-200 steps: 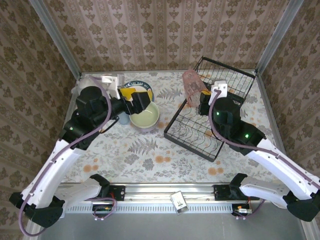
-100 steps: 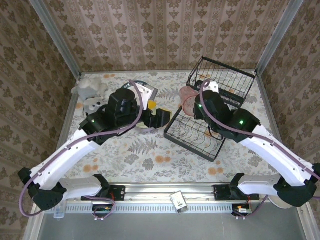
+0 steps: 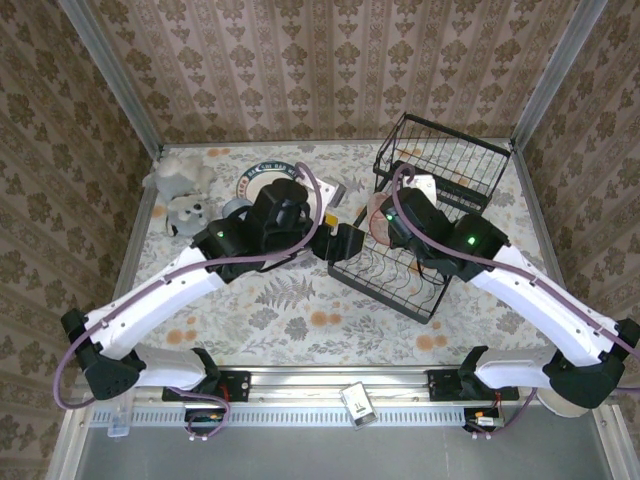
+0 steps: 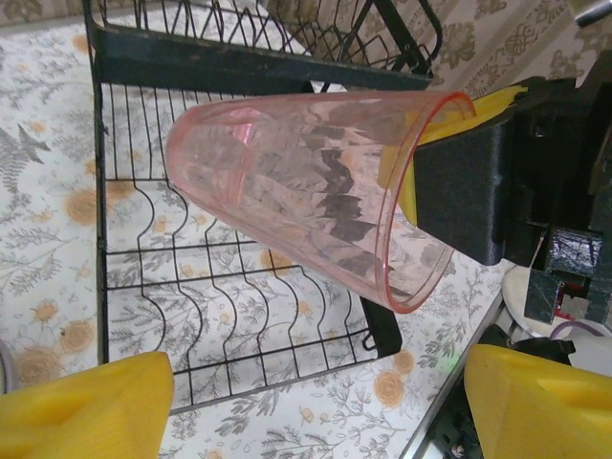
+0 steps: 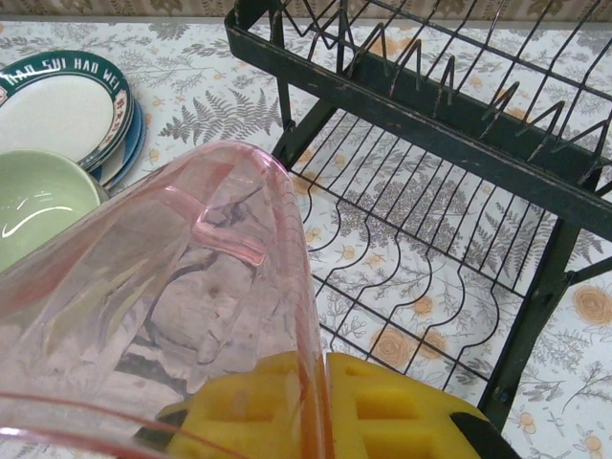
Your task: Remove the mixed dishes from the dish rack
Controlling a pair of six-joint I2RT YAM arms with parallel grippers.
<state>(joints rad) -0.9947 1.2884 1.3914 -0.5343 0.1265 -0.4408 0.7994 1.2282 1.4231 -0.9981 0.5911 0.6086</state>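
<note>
My right hand (image 5: 316, 411) pinching the pink cup (image 4: 316, 206) by its rim, cup tipped sideways above the dish rack (image 4: 239, 67) lower tier, left wrist view showing my left hand (image 4: 316, 409) spread wide, short of the cup, right wrist view adding stacked plates (image 5: 62, 105) and green bowl (image 5: 38, 201) on the surface (image 5: 201, 105) beside the rack.
</note>
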